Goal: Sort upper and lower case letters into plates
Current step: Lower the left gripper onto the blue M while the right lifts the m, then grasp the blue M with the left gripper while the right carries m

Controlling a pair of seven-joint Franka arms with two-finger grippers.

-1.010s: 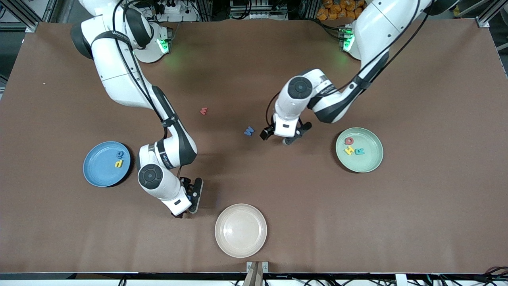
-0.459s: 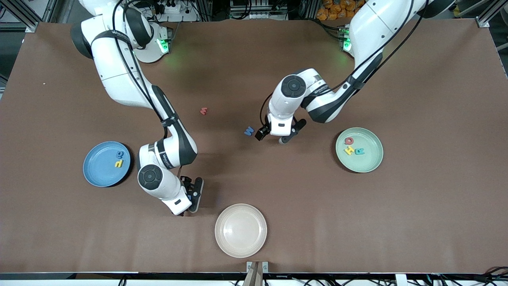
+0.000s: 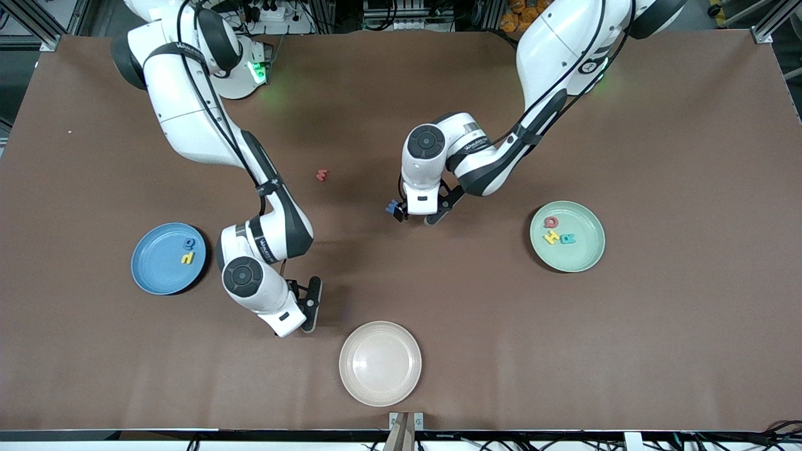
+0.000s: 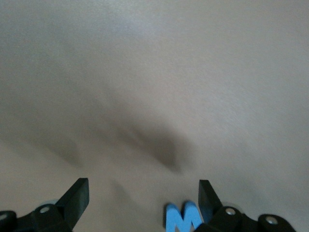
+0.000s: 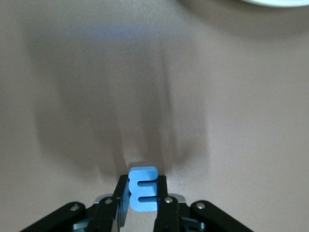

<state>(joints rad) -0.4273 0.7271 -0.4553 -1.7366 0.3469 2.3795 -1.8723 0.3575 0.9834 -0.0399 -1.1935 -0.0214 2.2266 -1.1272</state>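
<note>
My right gripper (image 3: 305, 308) is low at the table between the sky blue plate (image 3: 150, 269) and the cream plate, shut on a blue E-shaped letter (image 5: 143, 191) that stands upright between its fingers (image 5: 121, 193). My left gripper (image 3: 415, 216) is open at mid-table, straddling a blue M-shaped letter (image 4: 182, 220) that lies close to one finger (image 4: 206, 193); the letter (image 3: 392, 207) peeks out beside the hand. A red letter (image 3: 322, 175) lies loose on the table. The blue plate holds a blue and a yellow letter. The mint green plate (image 3: 586, 257) holds three letters.
A cream-white plate (image 3: 380, 362) sits near the table's front edge, close to my right gripper; its rim (image 5: 275, 2) shows in the right wrist view. Both arms' links reach over the middle of the brown table.
My right gripper has shut on the blue E-shaped letter. My left arm has swung toward the right arm's end of the table, bringing its open gripper over the blue M-shaped letter.
</note>
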